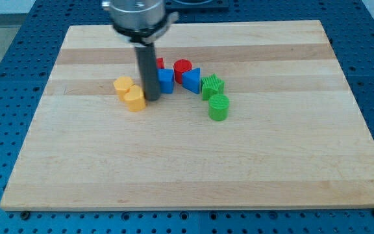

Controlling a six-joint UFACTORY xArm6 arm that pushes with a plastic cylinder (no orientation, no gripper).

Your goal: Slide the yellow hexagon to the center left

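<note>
Tip: my tip (152, 98), a bare rod with nothing to pinch, sits just at three o'clock of the yellow hexagon (134, 99).
Hexagon: left of centre on the wooden board (239, 169), beside another yellow block (123, 85).
Handling: looks light, rigid, slippery; push its three-o'clock face.

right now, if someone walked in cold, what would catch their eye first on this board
The dark rod coming down from the view's top, my tip planted just right of two yellow blocks huddled together. Right of the rod a tight arc of colour: a blue block, a red cylinder, a blue triangle and two green blocks, all on a pale wooden board.
</note>
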